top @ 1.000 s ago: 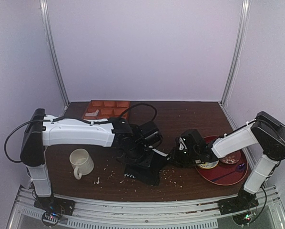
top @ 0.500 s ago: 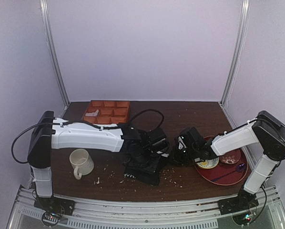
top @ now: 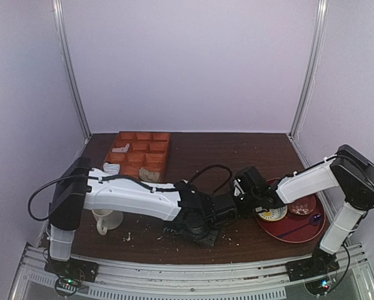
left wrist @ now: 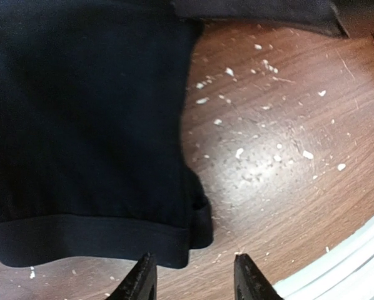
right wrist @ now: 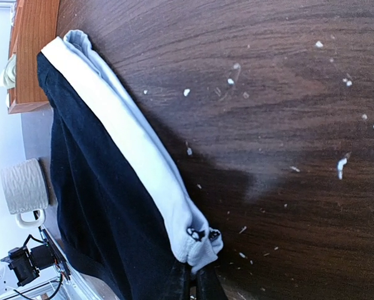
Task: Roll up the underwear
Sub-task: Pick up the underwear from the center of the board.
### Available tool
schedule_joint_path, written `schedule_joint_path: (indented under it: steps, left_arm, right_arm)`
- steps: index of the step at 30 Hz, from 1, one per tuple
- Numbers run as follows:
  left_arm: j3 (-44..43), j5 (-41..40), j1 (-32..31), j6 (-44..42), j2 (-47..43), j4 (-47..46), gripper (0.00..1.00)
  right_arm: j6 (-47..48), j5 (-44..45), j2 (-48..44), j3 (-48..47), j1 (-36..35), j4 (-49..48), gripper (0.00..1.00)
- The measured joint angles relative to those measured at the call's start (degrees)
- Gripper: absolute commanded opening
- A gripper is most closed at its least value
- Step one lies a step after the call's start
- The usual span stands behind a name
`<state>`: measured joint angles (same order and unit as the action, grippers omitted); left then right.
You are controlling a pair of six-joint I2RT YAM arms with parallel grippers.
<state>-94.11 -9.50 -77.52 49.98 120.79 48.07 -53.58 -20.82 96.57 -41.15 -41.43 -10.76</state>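
Black underwear [left wrist: 87, 125] lies spread on the brown table, mostly hidden under my left arm in the top view [top: 207, 239]. My left gripper [left wrist: 193, 278] hovers low over its front hem, open, with the hem corner just beyond the fingertips and nothing between them. In the top view this gripper [top: 202, 224] sits right over the fabric. My right gripper [right wrist: 194, 282] is shut on a bunched end of the underwear's white edging [right wrist: 131, 144], and the black cloth [right wrist: 93, 187] stretches away from it. In the top view the right gripper [top: 236, 201] is just right of the left one.
An orange compartment tray [top: 143, 150] at the back left holds a beige lump [top: 151, 175] and a white cloth [top: 120, 149]. A cream mug [top: 106, 219] stands behind my left arm. A red plate [top: 299, 230] with small dishes lies at the right. White crumbs dot the table.
My left arm has swung right and lower over the underwear, and its jaws have widened a little. My right gripper has shut on the white edging.
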Motion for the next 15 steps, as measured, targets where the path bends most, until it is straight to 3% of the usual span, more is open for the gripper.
schedule_joint_path:
  steps: [15]
  left_arm:
    - [-5.8,-4.6,-1.4,1.4,6.7,4.0,0.53]
  right_arm:
    - [0.2,0.0,0.5,-0.2,0.0,-0.3,0.00]
